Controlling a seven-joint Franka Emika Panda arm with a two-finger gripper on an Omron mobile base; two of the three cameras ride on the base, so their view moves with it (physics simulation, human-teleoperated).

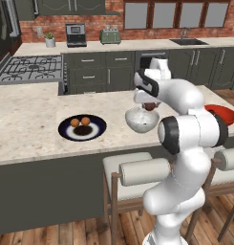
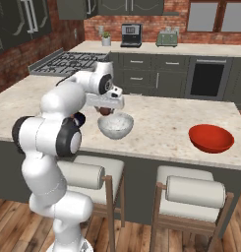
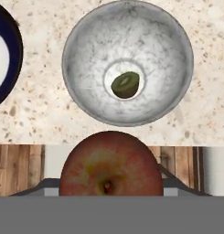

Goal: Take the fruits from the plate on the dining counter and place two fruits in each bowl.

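Carrying the dark red-brown fruit over the grey-white bowl, the gripper is clamped on it.

The green fruit already lies in that bowl, so this looks like the second drop: the next move calls for centring over the rim and letting go. Two orange fruits wait on the plate nearby on the dining counter; the red bowl stands well apart, and nothing blocks the way.

The light is even and soft in all views, without strong glare. The grey-white bowl throws only a faint shadow on the dining counter around it. The pictures look slightly soft and low in detail.
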